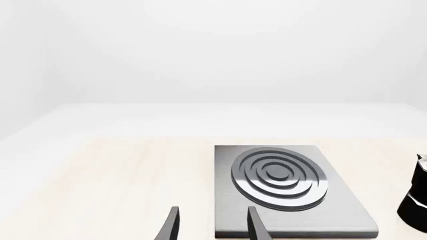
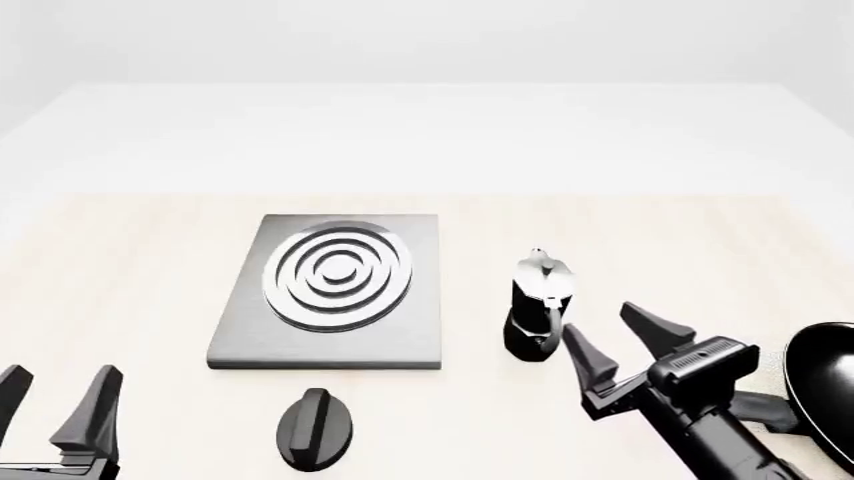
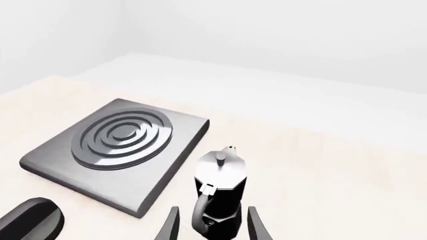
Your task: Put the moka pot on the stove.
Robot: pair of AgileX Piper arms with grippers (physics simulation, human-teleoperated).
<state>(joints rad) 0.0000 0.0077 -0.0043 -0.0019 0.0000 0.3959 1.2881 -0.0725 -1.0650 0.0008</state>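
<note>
Front view: the moka pot (image 2: 538, 303) stands upright on the table (image 2: 134, 260), just right of the stove (image 2: 400, 330) and not on it. The right gripper (image 2: 625, 340) sits near the pot, fingers spread wide, gripping nothing. The left gripper (image 2: 56, 398) is also spread and empty, far left, near the black knob (image 2: 315, 428).

Stove (image 2: 400, 335), centre left of the front view: matt grey brushed-metal slab with brighter, polished silver burner rings. Moka pot (image 2: 538, 305), right of centre: glossy black faceted body under a shiny silver metal lid. Knob (image 2: 315, 429), lower centre: smooth black, satin sheen. Frying pan (image 2: 825, 372), lower right edge: glossy black. Table (image 2: 120, 260): pale, matt, faintly grained like light wood. Right gripper (image 2: 625, 349) fingers: dark matt plastic-like finish.
</note>
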